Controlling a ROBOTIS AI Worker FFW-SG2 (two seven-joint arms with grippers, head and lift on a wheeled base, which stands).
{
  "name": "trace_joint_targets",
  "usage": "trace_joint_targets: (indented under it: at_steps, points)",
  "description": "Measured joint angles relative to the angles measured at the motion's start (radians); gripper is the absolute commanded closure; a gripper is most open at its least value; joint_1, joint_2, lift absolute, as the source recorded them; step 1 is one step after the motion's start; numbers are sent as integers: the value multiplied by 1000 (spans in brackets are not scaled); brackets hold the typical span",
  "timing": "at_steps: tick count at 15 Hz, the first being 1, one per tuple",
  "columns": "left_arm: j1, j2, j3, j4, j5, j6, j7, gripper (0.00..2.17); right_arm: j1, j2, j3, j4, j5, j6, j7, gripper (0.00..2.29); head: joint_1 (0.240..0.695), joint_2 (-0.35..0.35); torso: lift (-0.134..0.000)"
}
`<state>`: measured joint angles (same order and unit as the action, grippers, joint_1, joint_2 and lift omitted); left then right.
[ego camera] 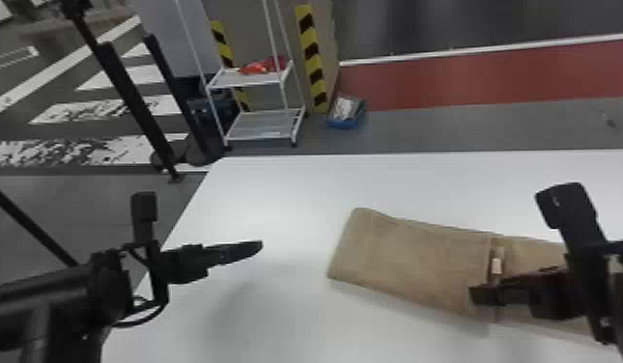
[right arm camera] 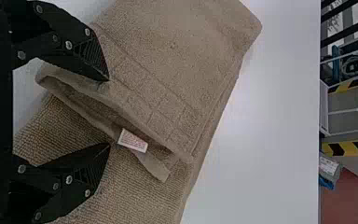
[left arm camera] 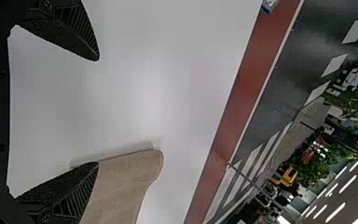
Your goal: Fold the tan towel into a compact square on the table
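Nearest, the left gripper (left arm camera: 98, 112) is above the table (ego camera: 276, 193), to the left of the towel; its two fingers are wide apart and hold nothing. The right gripper (right arm camera: 108, 112) is over the towel, with its fingers about half open, near the hemmed edge (right arm camera: 154, 107) and the small white label (right arm camera: 133, 141); it does not grip the cloth.

The tan towel (ego camera: 411, 260) lies on the table, in the middle and right part of the head view. It is a long, narrow strip, and its left part is already doubled over, with the loose layers ending at the label. To the right, the remaining part is not covered by this fold. I judge the work about half done: this right part probably must still come over, and then the edges need straightening into a square.
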<state>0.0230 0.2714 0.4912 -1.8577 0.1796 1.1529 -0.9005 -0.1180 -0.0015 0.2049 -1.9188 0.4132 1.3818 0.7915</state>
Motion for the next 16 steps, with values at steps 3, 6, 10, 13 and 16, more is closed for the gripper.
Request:
trace_joint_targets:
  at_steps: [3, 6, 10, 13, 16]
  points:
    - [1, -1, -1, -2, 0, 2, -3, 87, -8, 0, 9, 1, 15, -6, 0, 650, 695, 304, -125]
    - [4, 2, 2, -4, 0, 3, -6, 87, -15, 0, 11, 3, 18, -8, 0, 707, 695, 304, -125]
    - [8, 3, 2, -4, 1, 3, -8, 87, -14, 0, 15, 4, 25, -5, 0, 853, 695, 305, -125]
    - [8, 5, 2, -2, 2, 3, -13, 87, 1, 0, 13, 0, 28, -2, 4, 1028, 695, 306, -125]
    - [8, 8, 3, -2, 3, 3, -13, 87, 10, 0, 10, -6, 28, -2, 3, 1119, 695, 307, -125]
